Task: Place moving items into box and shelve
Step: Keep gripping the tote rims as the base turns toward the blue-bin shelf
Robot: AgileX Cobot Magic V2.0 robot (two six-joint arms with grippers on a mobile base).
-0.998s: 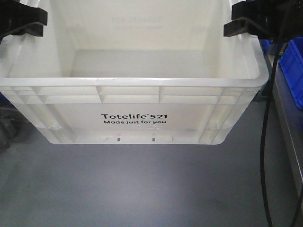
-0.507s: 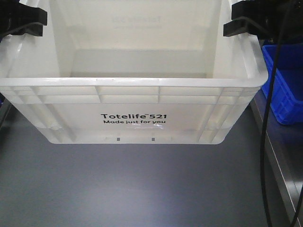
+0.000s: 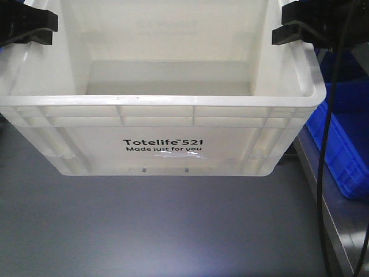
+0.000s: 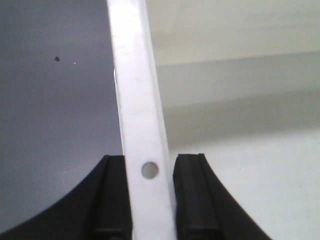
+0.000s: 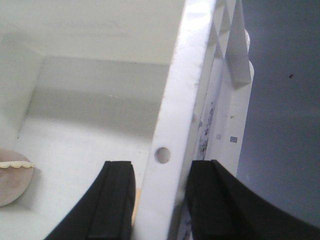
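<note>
The white Totelife tote [image 3: 230, 138] fills the upper centre of the front view, with a blue bin [image 3: 346, 150] at the right edge. The left gripper [image 4: 149, 165] is clamped on one side rim and the right gripper [image 5: 162, 167] on the opposite one. A pink-brown plush toy [image 5: 12, 182] lies inside the tote, at the lower left of the right wrist view. The plastic looks stiff and smooth and the load is light, so the tote will likely not slip or tilt easily. A level, even pinch on both rims suits it.

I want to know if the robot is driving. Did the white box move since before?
Yes. The white box went forward: the blue bin beside it now shows lower and bigger.
</note>
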